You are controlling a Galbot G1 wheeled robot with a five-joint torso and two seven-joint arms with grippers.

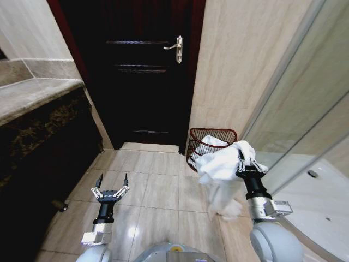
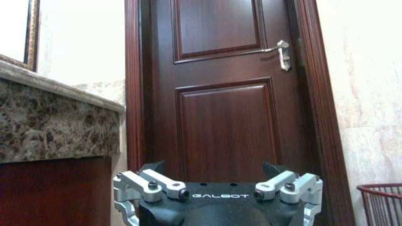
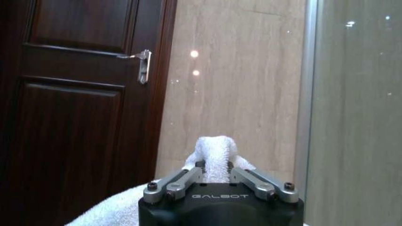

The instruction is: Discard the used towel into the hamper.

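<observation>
Two claws up, one towel on its way to the hamper.
Beyond the right claw (image 1: pixel 244 159), against the wall beside the door (image 1: pixel 143 71), stands the hamper (image 1: pixel 211 143), some white cloth already inside. That claw is clamped on a bunched fold of the towel (image 1: pixel 221 177), the rest hanging below, likely held high to clear the rim. Well off to its side, the left claw (image 1: pixel 112 183) waits spread wide, holding nothing.
</observation>
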